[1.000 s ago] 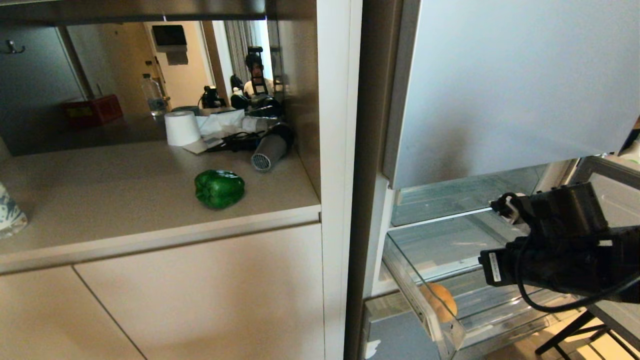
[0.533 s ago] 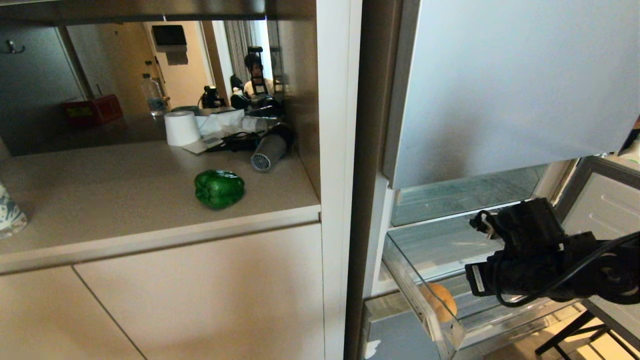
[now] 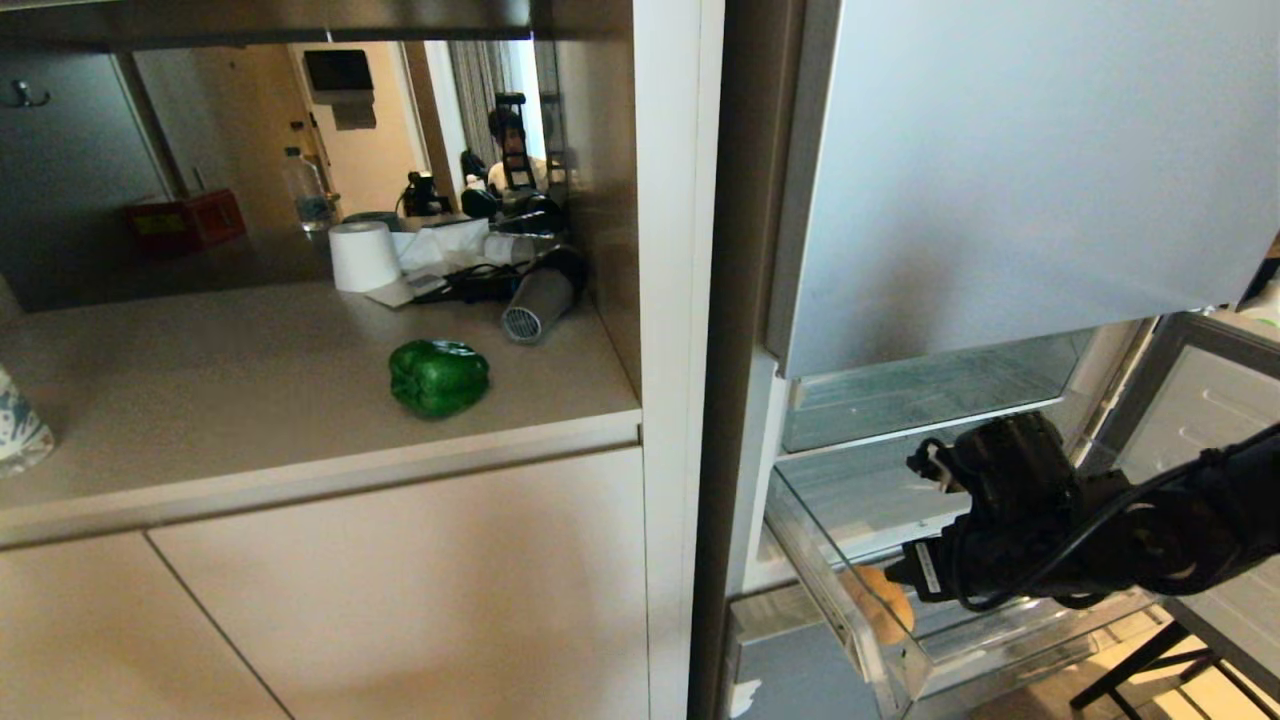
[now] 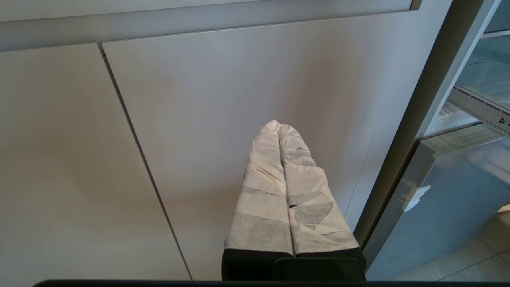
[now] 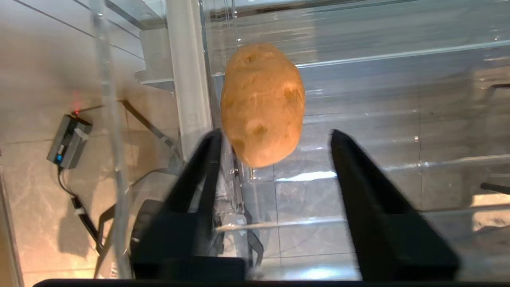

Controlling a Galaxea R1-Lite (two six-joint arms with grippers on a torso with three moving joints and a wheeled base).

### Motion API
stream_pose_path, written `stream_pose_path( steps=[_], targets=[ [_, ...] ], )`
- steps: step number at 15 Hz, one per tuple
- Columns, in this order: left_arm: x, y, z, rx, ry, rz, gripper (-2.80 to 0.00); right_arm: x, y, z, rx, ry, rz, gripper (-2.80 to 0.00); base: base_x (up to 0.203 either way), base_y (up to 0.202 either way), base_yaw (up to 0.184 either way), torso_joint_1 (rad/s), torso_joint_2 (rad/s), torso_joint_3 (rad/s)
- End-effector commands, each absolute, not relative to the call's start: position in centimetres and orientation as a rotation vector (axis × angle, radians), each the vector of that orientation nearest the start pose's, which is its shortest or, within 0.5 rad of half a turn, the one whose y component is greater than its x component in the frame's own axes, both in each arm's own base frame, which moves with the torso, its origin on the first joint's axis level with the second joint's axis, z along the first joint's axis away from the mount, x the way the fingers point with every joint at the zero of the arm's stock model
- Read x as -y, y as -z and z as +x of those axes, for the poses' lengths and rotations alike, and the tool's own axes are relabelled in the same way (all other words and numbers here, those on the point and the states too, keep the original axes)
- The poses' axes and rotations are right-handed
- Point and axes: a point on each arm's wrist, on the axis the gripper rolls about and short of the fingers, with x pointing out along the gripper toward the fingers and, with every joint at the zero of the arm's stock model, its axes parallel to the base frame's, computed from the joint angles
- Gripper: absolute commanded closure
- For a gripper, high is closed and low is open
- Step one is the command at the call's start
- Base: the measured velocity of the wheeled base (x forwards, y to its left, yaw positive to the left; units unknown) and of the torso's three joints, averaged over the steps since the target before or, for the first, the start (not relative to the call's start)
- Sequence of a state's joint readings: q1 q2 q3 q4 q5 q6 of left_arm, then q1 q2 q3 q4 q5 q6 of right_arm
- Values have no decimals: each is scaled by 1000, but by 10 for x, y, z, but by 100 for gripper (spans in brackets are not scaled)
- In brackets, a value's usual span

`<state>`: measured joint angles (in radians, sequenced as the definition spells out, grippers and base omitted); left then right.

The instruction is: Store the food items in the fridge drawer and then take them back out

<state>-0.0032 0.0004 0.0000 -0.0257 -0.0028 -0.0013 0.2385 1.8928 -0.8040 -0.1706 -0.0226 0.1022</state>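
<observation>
Potato [image 5: 263, 103] just beyond right pincer [image 5: 275, 137]

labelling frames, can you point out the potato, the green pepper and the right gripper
potato [image 5: 263, 103]: right wrist view, middle of its skin.
green pepper [image 3: 438, 376]: head view, its glossy front side.
right gripper [image 5: 275, 135]: right wrist view, midway between its open fingertips.

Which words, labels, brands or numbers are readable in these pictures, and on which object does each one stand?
No text can be read.
White label on the right gripper's wrist housing: print too small.
Yellow label on the red box: blurred.
Blue pattern on the cup: no letters visible.
Potato, bell pepper, fridge drawer: no text.
</observation>
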Motion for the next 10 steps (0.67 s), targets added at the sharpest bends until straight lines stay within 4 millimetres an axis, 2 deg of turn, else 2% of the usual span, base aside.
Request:
stream_pose_path(
  steps=[1,6,10],
  targets=[
    [0,-75,-22,17,6,-2,0,-73,-72,303,-950,-154,-35,-280,0,0,0,0,0,0],
    [0,-75,-22,17,6,-2,0,-74,-53,317,-995,-153,-52,-280,0,0,0,0,0,0],
    [0,-75,-22,17,6,-2,0,-66,-40,322,-1031,-136,-64,-280,0,0,0,0,0,0]
  ],
)
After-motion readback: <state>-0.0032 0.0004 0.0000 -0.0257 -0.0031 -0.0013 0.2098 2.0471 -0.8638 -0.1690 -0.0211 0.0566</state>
